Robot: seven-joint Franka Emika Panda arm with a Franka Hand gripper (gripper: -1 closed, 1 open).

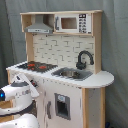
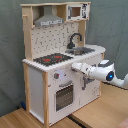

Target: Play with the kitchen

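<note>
The kitchen (image 1: pixel 65 50) (image 2: pixel 50 45) is a tall white and light-wood toy set, seen in both exterior views. On its counter are a black-red hob (image 1: pixel 37 65) (image 2: pixel 52 59), a sink (image 1: pixel 72 74) (image 2: pixel 82 50) and a black faucet (image 1: pixel 84 59) (image 2: pixel 74 39). A grey hood (image 1: pixel 40 26) (image 2: pixel 48 20) hangs above the hob. The windowed oven door (image 2: pixel 64 95) is closed. My gripper (image 2: pixel 75 66) (image 1: pixel 32 88) is level with the top of the front panel, just under the counter edge, right by the knobs.
A small microwave (image 1: pixel 72 22) (image 2: pixel 75 11) sits in the top shelf. A grey curtain (image 1: pixel 115 50) hangs behind the set. The kitchen stands on a wooden surface (image 2: pixel 100 117). My white arm (image 2: pixel 107 74) reaches in from the second exterior view's right.
</note>
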